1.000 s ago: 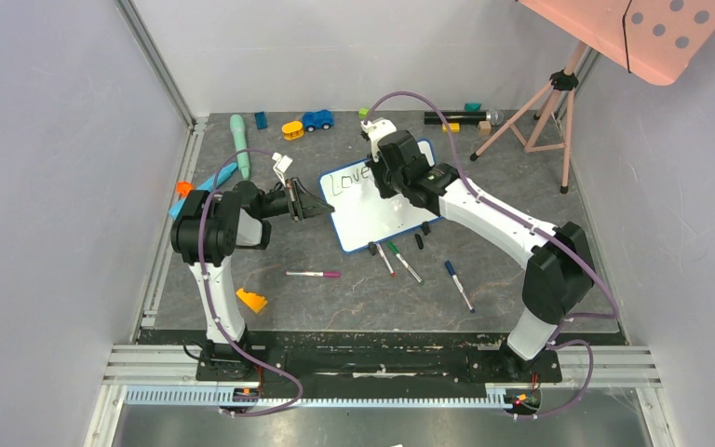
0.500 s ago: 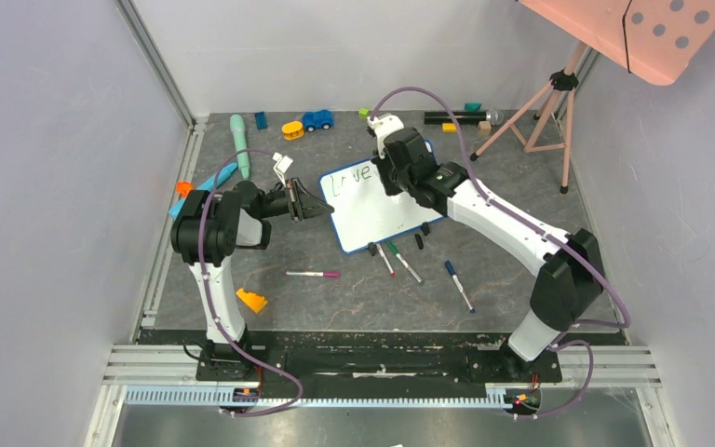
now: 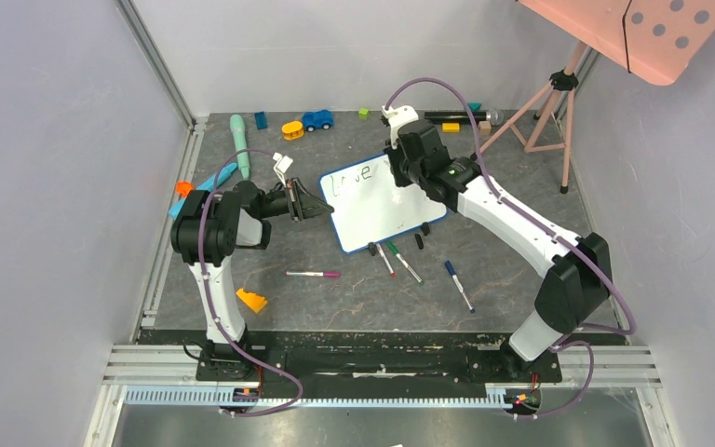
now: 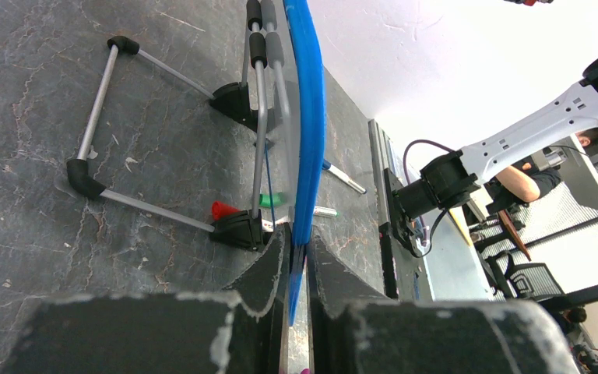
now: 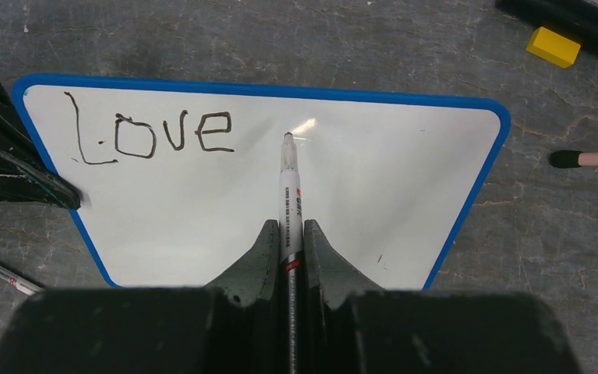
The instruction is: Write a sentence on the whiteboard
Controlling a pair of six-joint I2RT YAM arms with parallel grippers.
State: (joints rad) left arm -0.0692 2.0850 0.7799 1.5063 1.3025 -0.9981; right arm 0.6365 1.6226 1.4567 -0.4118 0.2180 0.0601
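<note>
Top external view: whiteboard (image 3: pixel 372 212) lying on the grey tabletop (image 3: pixel 335 307), between the two claws; left claw (image 3: pixel 322 207) closed on the board's near left edge; right claw (image 3: pixel 399 180) poised over the far part of the board; sentence (image 3: pixel 352 174) so far one dark word, just left of the right claw; loose markers (image 3: pixel 406 264) on the tabletop, nearer the arm bases than either claw.

Left wrist view: left claw (image 4: pixel 296 251) pinching the whiteboard's (image 4: pixel 308 117) blue frame edge-on, one finger on each face; wire stand (image 4: pixel 173 212) with black corners on the board's underside, ahead and left of the claw.

Right wrist view: right claw (image 5: pixel 288 234) clamped on a marker (image 5: pixel 289 187), barrel pointing straight ahead of the fingers; tip over the white face of the whiteboard (image 5: pixel 374 195), just right of the final letter; contact with the surface cannot be told; sentence (image 5: pixel 154 137) reads "Love", ahead and left of the claw; yellow block (image 5: pixel 553 45) off the board, far ahead and right.
</note>
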